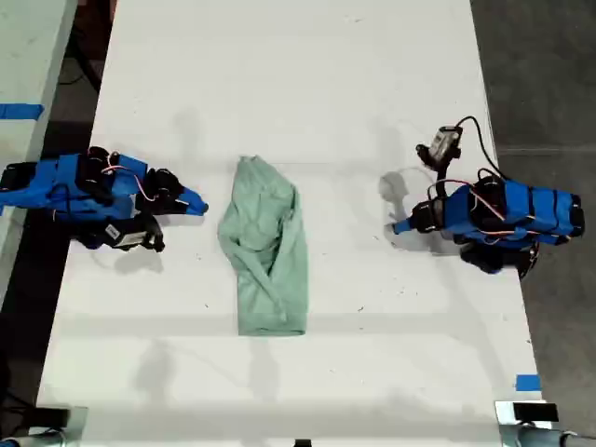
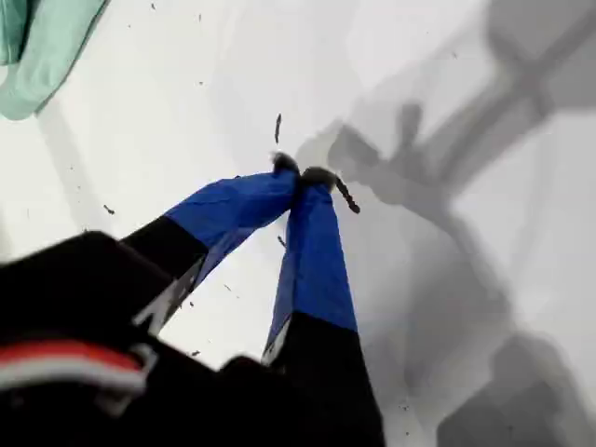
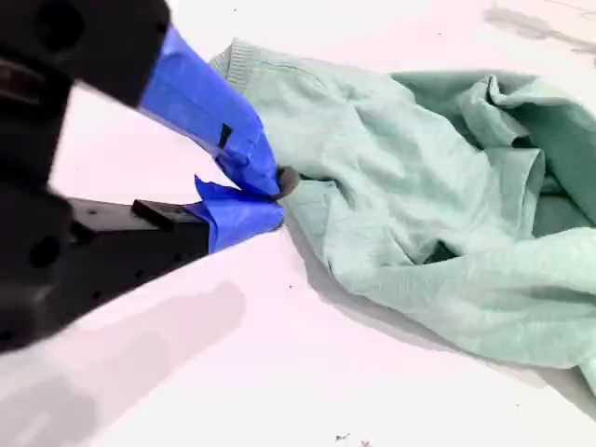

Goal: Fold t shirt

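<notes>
The t shirt [image 1: 265, 247] is pale mint green and lies crumpled in a long bundle mid-table between the two arms. My second gripper [image 1: 198, 206] comes in from the exterior view's left. Its blue fingers are shut, with the tips [image 3: 272, 197] just beside the shirt's edge [image 3: 438, 205] and no cloth between them. My first gripper [image 1: 398, 226] is at the exterior view's right, about a hand's width from the shirt. It is shut over bare table [image 2: 303, 175], and only a corner of the shirt [image 2: 37, 47] shows in its wrist view.
The white table [image 1: 298, 84] runs the length of the exterior view, with dark floor past both long edges. A blue tape mark [image 1: 527, 382] sits near the exterior view's lower right corner. Cables and a small grey part [image 1: 445, 144] stand by the first arm.
</notes>
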`<state>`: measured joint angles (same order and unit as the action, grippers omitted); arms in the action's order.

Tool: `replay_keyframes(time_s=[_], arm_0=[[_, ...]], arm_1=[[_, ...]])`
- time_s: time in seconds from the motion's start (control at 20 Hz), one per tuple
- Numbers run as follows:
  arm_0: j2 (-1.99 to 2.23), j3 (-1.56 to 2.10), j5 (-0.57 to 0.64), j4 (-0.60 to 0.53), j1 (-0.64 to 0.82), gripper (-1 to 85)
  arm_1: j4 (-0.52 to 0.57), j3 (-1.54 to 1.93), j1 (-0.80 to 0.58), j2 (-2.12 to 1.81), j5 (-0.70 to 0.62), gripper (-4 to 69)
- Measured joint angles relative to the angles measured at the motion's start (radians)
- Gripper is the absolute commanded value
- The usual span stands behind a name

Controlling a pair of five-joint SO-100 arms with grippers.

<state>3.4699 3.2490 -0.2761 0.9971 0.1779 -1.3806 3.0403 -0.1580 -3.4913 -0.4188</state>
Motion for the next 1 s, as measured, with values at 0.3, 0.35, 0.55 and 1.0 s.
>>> replay_keyframes(time_s=[0.3, 0.35, 0.55, 1.0], arm_0=[[-0.009, 0.000, -0.095, -0.032, 0.002, -0.4], [0.002, 0.000, -0.110, -0.032, -0.011, -0.4], [-0.397, -0.232, -0.222, -0.018, -0.153, -0.4], [-2.103, -2.039, -0.115, 0.479, -0.439, 17.6]], arm_1=[[0.000, 0.000, -0.026, 0.000, -0.021, 0.8], [0.002, 0.000, -0.025, 0.000, -0.012, 0.7], [0.097, -0.215, 0.058, 0.354, 0.038, -0.5], [0.087, -1.621, 0.419, 1.916, 0.084, 26.3]])
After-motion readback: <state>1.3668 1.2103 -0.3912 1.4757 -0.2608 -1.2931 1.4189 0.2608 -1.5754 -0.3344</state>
